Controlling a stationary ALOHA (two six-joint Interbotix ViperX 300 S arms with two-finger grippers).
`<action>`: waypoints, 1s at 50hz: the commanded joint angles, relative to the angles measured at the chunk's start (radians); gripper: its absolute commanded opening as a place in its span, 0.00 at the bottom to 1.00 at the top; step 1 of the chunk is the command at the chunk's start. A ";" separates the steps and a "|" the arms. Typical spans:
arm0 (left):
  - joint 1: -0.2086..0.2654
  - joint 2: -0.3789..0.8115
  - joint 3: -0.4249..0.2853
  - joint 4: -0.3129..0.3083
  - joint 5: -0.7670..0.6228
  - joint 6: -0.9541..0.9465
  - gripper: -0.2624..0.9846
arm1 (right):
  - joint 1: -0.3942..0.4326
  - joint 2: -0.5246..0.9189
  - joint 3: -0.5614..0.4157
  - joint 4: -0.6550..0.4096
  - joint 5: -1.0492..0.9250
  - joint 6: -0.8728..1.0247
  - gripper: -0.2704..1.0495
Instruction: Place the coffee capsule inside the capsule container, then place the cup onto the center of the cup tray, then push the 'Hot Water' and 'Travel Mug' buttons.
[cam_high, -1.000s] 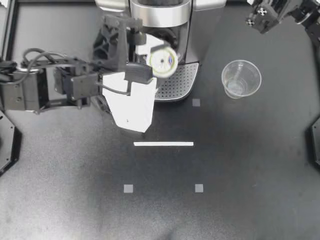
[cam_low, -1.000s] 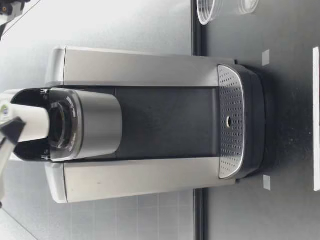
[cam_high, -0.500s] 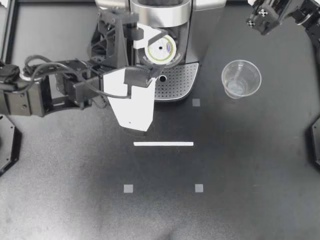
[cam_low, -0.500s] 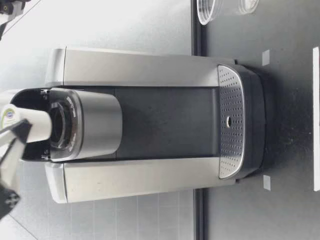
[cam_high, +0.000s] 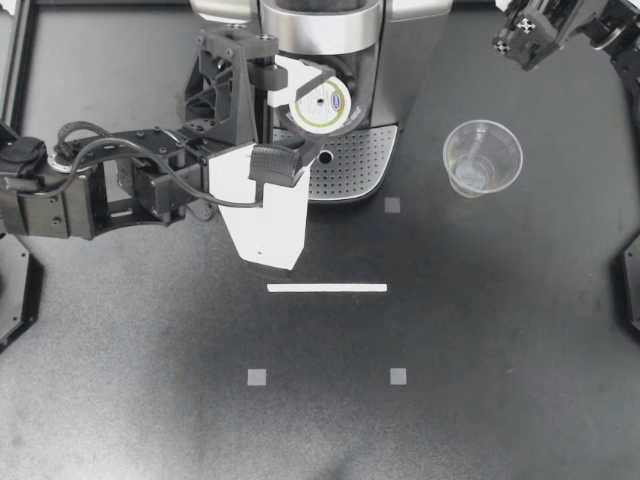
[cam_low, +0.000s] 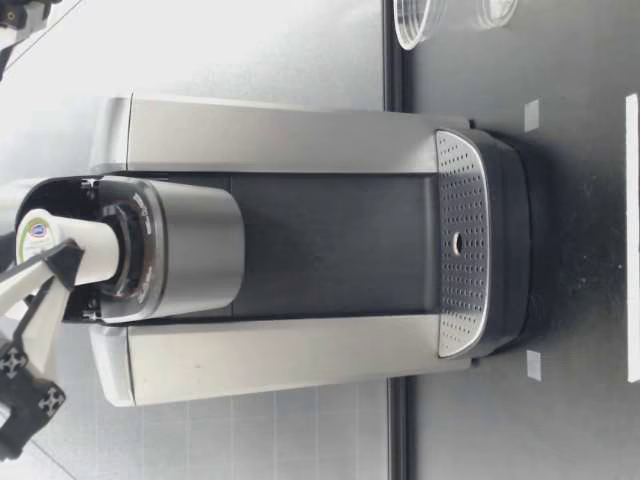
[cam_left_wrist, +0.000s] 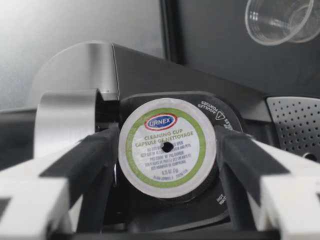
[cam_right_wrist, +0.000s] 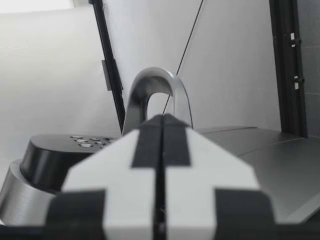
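My left gripper (cam_high: 298, 112) is shut on the coffee capsule (cam_high: 320, 105), a white pod with a green-ringed lid (cam_left_wrist: 167, 147). Both fingers (cam_left_wrist: 85, 160) press its sides. The pod's lower end sits in the round capsule container (cam_left_wrist: 222, 116) at the open head of the coffee machine (cam_low: 300, 250), with the lid (cam_low: 35, 232) still above the opening. The clear plastic cup (cam_high: 482, 157) stands upright on the table, right of the perforated cup tray (cam_high: 350, 165). My right gripper (cam_high: 520, 40) hangs shut and empty at the far right, beside the machine's button panel (cam_right_wrist: 85, 142).
The machine's raised silver handle (cam_right_wrist: 155, 95) arches ahead of my right gripper. A white tape strip (cam_high: 327, 288) and small grey squares (cam_high: 257, 377) mark the black table in front of the machine. The cup (cam_left_wrist: 280, 20) also shows beyond the machine.
My left gripper has carried the capsule back over the machine's head and lowered it, so its lower end now enters the container. The right arm and the cup have not moved.
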 joint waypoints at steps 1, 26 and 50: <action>0.005 -0.006 -0.012 0.017 -0.005 -0.008 0.62 | -0.006 -0.006 -0.012 -0.002 -0.011 0.000 0.25; 0.018 0.026 -0.012 0.095 0.009 -0.064 0.63 | -0.006 -0.011 0.002 -0.002 -0.026 0.000 0.25; 0.017 0.021 -0.012 0.094 0.011 -0.092 0.83 | -0.006 -0.005 0.002 -0.002 -0.028 0.000 0.25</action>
